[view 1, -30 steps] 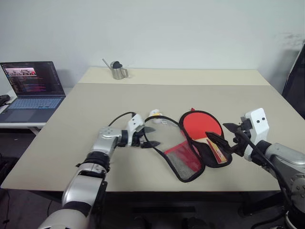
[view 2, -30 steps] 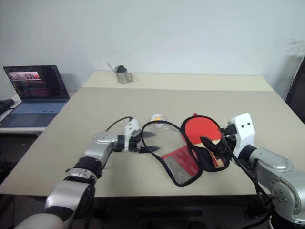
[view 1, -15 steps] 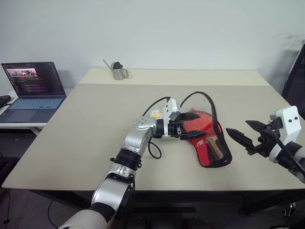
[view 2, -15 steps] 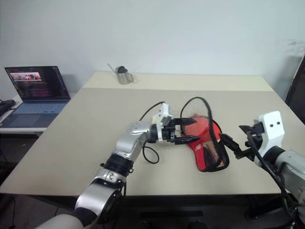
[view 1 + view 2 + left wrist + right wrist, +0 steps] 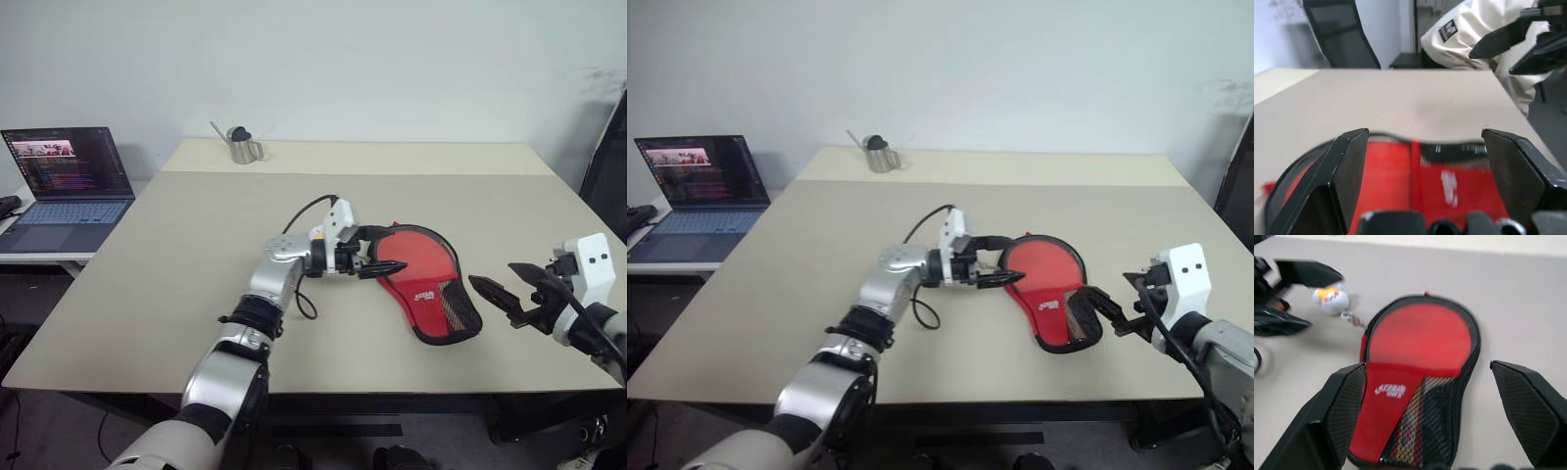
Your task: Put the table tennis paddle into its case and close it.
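Note:
The case (image 5: 419, 257) lies flat on the table, red side up, with its white logo and black mesh pocket (image 5: 1425, 421) toward the front edge. The table tennis paddle is hidden under the flap; a striped shape that may be its handle shows through the mesh. My left gripper (image 5: 384, 251) is open and points right, its fingers at the case's left rim well above the red cloth (image 5: 1391, 171). My right gripper (image 5: 491, 273) is open and hovers off the case's right side, holding nothing.
A small white and yellow toy (image 5: 1332, 298) on a ring lies by the case's left edge, behind the left gripper. A metal watering can (image 5: 240, 144) stands at the table's far left. A laptop (image 5: 69, 181) sits on a side desk to the left.
The left gripper swept right and up and folded the case's open flap over the paddle; the case now lies shut. The right gripper drew back to the right, away from the case.

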Action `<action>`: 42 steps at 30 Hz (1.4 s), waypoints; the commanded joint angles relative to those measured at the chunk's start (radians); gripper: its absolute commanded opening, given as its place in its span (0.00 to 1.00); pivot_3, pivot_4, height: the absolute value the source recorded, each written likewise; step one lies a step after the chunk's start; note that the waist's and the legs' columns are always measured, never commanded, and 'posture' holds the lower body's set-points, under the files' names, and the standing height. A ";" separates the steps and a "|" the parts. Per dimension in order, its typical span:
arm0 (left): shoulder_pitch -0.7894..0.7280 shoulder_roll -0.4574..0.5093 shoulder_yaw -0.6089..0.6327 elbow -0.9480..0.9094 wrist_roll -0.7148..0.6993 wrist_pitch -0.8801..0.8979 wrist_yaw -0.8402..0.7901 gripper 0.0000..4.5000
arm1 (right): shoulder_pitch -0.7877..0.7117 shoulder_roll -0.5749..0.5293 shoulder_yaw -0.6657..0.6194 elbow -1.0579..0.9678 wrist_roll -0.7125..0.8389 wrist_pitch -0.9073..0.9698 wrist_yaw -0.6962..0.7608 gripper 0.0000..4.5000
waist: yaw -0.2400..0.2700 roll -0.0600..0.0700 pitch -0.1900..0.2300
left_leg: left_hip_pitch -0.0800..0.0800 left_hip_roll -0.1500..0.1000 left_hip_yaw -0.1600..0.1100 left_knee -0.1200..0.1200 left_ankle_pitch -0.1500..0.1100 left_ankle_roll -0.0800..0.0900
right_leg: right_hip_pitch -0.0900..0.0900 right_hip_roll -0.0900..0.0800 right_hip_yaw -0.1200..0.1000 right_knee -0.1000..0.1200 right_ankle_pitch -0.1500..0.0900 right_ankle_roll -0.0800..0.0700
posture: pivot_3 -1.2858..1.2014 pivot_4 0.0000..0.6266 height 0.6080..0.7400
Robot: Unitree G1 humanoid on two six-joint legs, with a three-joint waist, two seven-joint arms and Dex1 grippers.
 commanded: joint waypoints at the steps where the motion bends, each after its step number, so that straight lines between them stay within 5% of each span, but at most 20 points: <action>1: -0.012 0.083 0.026 -0.051 -0.008 -0.016 -0.047 0.90 | -0.013 -0.033 0.054 0.091 -0.050 -0.069 0.005 0.99 | 0.000 0.000 0.000 | 0.000 0.000 0.000 0.000 0.000 0.000 | 0.000 0.000 0.000 0.000 0.000 0.000 | 0.52 0.24 1.00; 16: 0.048 0.172 0.035 -0.295 -0.066 0.146 -0.038 0.90 | -0.188 -0.070 0.384 0.646 -0.313 -0.428 0.167 0.99 | 0.004 0.000 0.000 | 0.000 0.000 0.001 0.000 0.000 0.000 | 0.000 0.000 0.001 0.000 0.000 0.000 | 0.52 0.24 1.00; 31: 0.057 0.174 0.028 -0.329 -0.062 0.173 -0.019 0.90 | -0.261 -0.021 0.487 0.919 -0.431 -0.544 0.245 0.99 | 0.000 0.000 0.000 | 0.001 0.000 0.001 0.002 0.000 0.000 | 0.002 0.001 0.002 0.000 0.001 0.002 | 0.52 0.24 1.00; 34: 0.058 0.175 0.026 -0.329 -0.062 0.173 -0.020 0.90 | -0.284 -0.015 0.502 0.954 -0.436 -0.529 0.268 0.87 | -0.002 0.000 0.000 | 0.002 0.000 0.001 0.002 0.000 0.000 | 0.002 0.001 0.002 0.000 0.001 0.002 | 0.52 0.24 1.00; 42: 0.066 0.200 0.025 -0.314 -0.052 0.163 -0.035 0.90 | -0.280 -0.003 0.563 0.919 -0.438 -0.476 0.330 0.29 | -0.003 -0.001 -0.001 | 0.003 0.000 0.001 0.003 0.001 0.001 | 0.003 0.001 0.002 0.002 0.002 0.002 | 0.52 0.24 1.00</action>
